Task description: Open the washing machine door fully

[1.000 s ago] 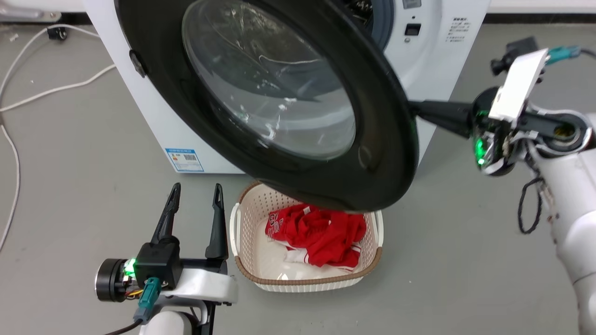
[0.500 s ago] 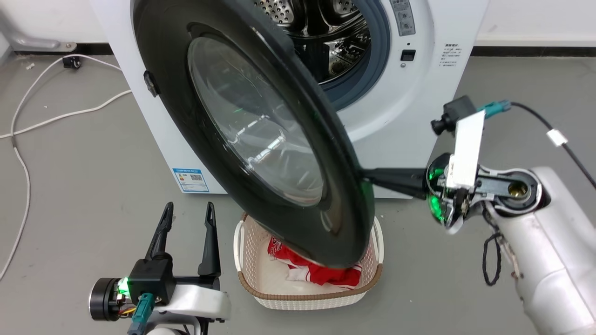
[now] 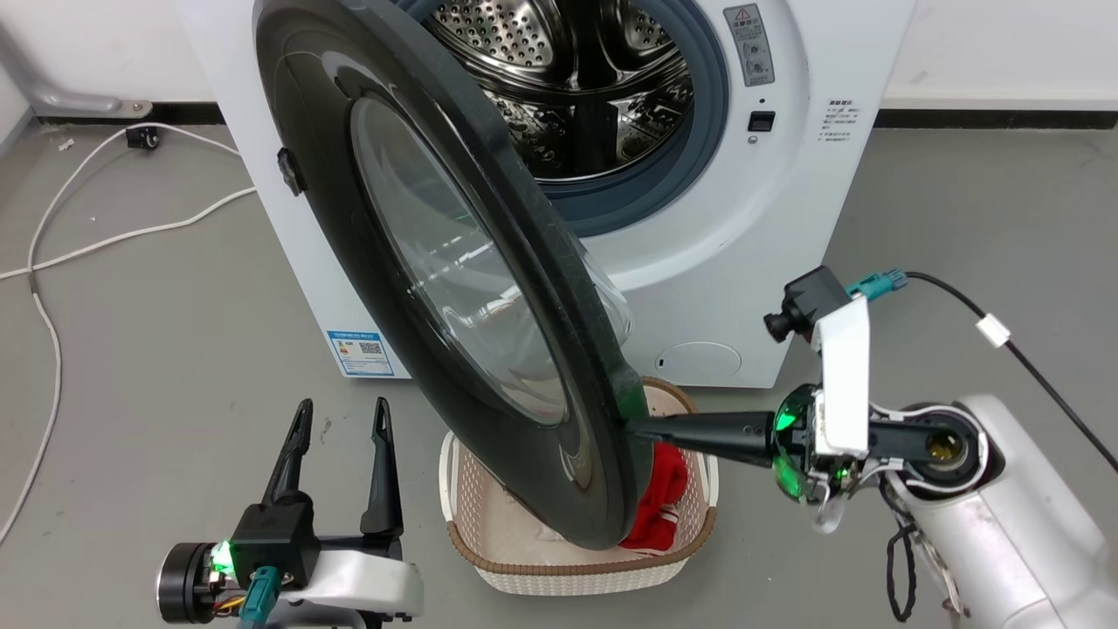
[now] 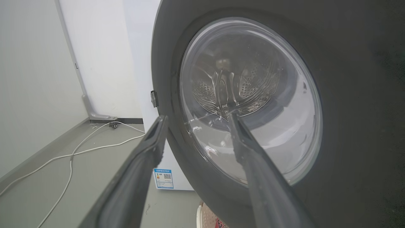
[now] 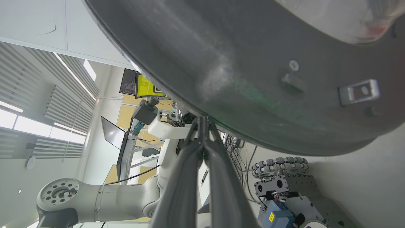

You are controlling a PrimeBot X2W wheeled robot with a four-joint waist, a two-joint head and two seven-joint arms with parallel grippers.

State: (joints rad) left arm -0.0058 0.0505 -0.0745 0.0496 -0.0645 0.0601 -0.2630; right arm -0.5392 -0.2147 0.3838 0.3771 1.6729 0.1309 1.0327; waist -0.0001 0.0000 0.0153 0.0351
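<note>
Head view: the washing machine door (image 3: pixel 454 288) stands swung partway out from the washing machine (image 3: pixel 769 227), over the laundry basket (image 3: pixel 576 572) in front of it. The right gripper (image 3: pixel 631 428), jaws closed and empty, touches the door's rim. Left wrist view: the left gripper (image 4: pixel 197 117), jaws wide apart and empty, faces the door's glass. Right wrist view: the closed jaws meet the door's edge.

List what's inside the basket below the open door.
Red clothing lies in the basket. The washing machine door covers most of its interior, so anything else in there is hidden.
</note>
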